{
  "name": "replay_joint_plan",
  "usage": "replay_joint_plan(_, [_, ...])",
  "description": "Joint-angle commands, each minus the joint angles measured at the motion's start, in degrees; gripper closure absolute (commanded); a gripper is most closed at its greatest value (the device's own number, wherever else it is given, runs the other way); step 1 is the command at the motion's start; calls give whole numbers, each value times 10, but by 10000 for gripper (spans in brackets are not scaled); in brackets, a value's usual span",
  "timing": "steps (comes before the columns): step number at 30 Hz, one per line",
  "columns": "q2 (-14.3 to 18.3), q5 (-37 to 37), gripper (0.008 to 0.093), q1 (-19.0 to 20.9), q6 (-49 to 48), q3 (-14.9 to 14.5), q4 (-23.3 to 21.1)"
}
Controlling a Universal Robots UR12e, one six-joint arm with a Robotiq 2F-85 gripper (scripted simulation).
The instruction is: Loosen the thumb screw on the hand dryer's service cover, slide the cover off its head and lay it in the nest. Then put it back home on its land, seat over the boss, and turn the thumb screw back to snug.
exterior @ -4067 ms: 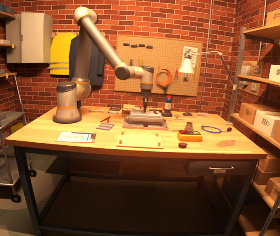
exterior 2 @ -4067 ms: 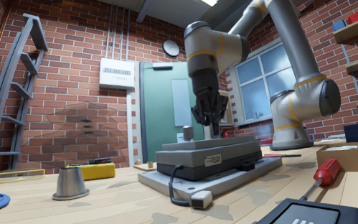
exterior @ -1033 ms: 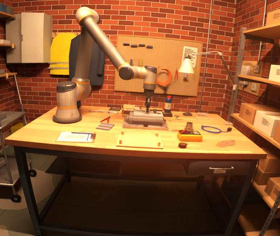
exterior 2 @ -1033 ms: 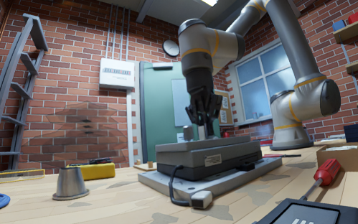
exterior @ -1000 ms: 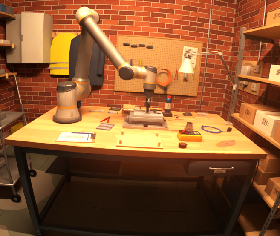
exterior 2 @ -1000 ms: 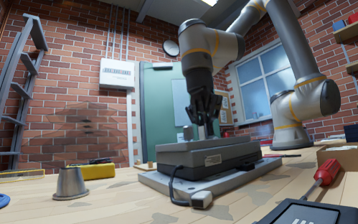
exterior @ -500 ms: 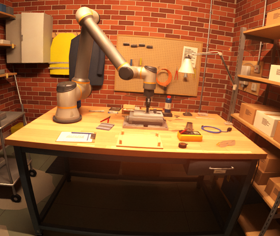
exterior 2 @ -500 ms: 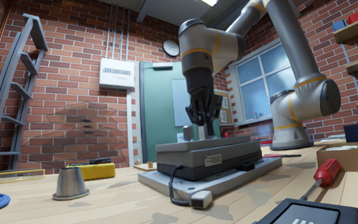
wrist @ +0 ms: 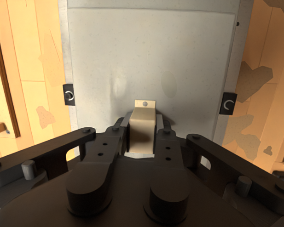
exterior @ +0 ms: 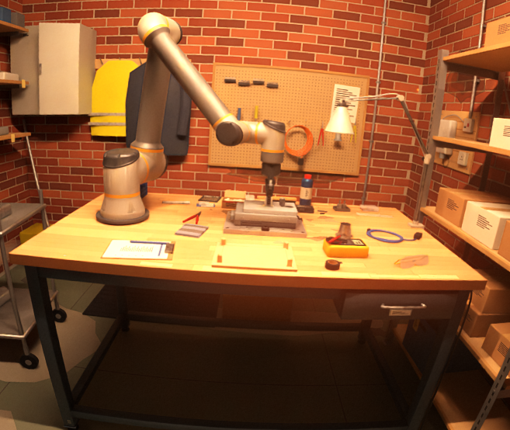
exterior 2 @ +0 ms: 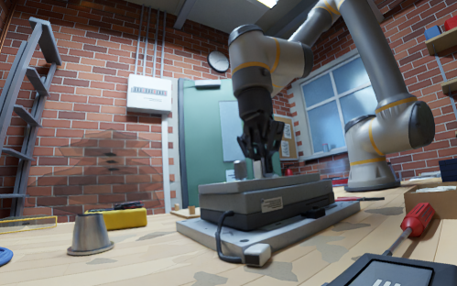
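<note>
At the back middle of the bench the grey hand dryer (exterior: 264,215) sits on its base plate with the light grey service cover (wrist: 149,61) lying flat on top. A cream handle tab (wrist: 141,129) stands up from the cover, and my gripper (wrist: 141,136) comes straight down on it, closed around the tab. The thumb screw (exterior 2: 240,169) stands upright on the cover just beside the gripper. The flat nest tray (exterior: 255,256) with orange corner blocks lies empty in front of the dryer.
Behind the dryer stand a pegboard, a small box and a red-capped bottle (exterior: 307,187). A yellow multimeter (exterior: 345,247), metal cone (exterior 2: 89,234), blue cable and tape roll lie to the right; a clipboard (exterior: 138,249), grey pad and red pliers lie left.
</note>
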Motion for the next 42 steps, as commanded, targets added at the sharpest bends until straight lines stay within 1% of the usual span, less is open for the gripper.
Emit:
replay_joint_plan(1, [-1,0,934,0,0,-1,-1])
replay_joint_plan(13, [0,0,934,0,0,-1,0])
replay_joint_plan(33, [0,0,539,0,0,0,0])
replay_joint_plan(42, [0,0,534,0,0,0,0])
